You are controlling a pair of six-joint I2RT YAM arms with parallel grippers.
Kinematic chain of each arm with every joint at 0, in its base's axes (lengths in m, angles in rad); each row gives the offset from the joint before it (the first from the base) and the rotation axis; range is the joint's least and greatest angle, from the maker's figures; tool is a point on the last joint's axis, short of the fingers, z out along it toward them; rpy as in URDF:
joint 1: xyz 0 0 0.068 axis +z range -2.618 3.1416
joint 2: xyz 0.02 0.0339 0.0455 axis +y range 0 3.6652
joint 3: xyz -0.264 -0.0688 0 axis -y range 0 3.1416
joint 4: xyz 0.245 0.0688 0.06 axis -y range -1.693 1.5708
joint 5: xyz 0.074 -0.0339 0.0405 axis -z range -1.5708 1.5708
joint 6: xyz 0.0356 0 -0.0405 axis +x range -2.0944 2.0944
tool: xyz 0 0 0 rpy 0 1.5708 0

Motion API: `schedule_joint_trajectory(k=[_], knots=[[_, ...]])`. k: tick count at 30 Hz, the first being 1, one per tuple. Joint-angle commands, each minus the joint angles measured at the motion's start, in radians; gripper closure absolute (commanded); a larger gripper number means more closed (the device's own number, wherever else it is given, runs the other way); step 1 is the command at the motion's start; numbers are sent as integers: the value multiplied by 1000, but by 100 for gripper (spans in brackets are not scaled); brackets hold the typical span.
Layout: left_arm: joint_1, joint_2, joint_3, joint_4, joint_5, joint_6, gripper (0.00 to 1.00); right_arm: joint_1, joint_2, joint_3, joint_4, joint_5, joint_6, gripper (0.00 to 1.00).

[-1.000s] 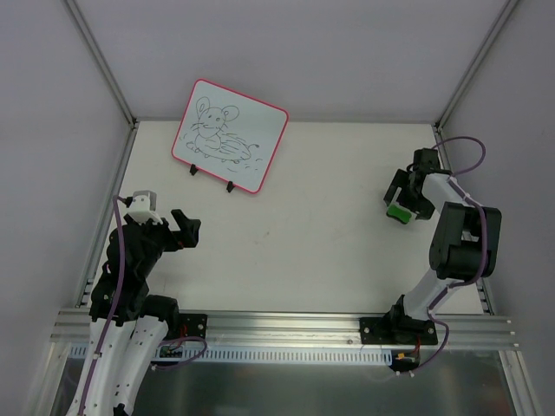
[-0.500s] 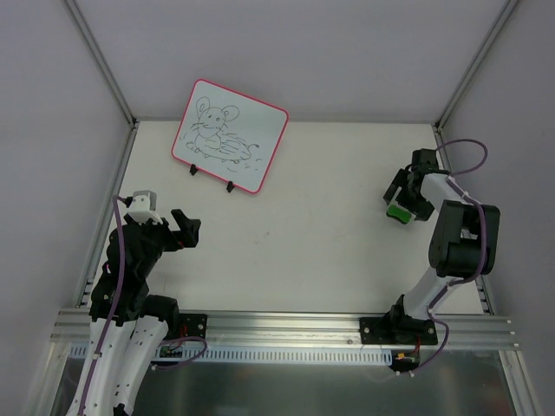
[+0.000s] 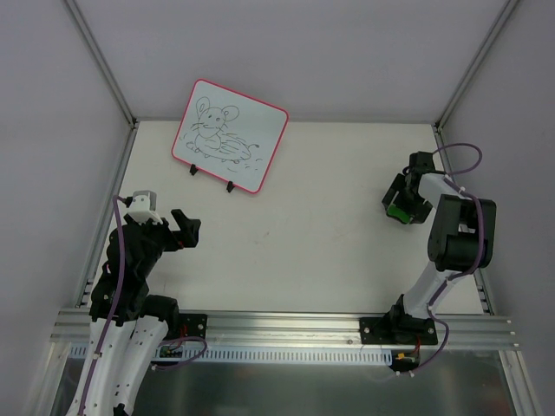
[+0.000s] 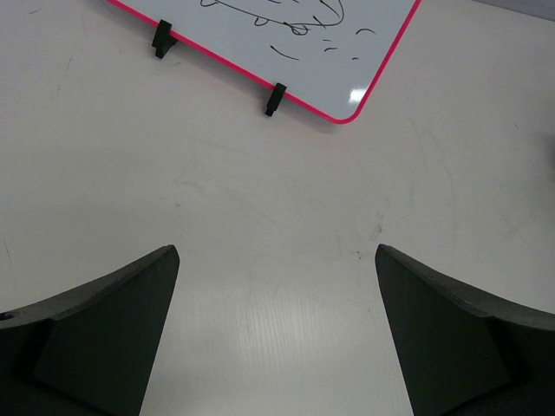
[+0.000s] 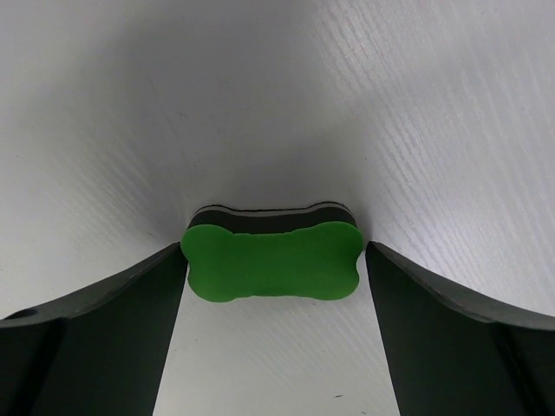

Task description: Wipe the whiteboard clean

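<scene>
Bending low, right claw (image 5: 273, 253) brackets green eraser (image 5: 272, 260) on table (image 5: 434, 87).

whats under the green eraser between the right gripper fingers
A black layer shows beneath the top face of the green eraser, with the white table around it. What lies directly underneath is covered.

White table (image 3: 329, 251) w/ grey walls (image 3: 347, 52), alu posts (image 3: 100, 61).
</scene>
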Motion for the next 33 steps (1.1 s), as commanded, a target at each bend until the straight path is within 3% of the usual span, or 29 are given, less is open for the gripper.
schedule_joint_trajectory(k=[1, 5, 10, 16, 19, 24, 33], knots=[[-12, -5, -7, 34, 8, 7, 1, 4, 7, 23, 5, -11, -1, 14], [-12, -5, -7, 33, 8, 8, 1, 2, 7, 23, 4, -9, 2, 17], [-12, -5, -7, 34, 9, 8, 1, 4, -3, 19, 5, 8, 2, 31], [-12, -2, -7, 36, 6, 8, 1, 62, -31, 19, 4, 20, -50, 40], [-12, 0, -5, 34, 2, 7, 1, 166, -59, 42, -15, 32, -71, 41], [-12, 1, -4, 33, 0, 5, 1, 465, -30, 152, -108, 80, -90, 40], [-12, -16, -2, 31, -38, 4, 1, 963, 237, 531, -213, 63, -93, 36]])
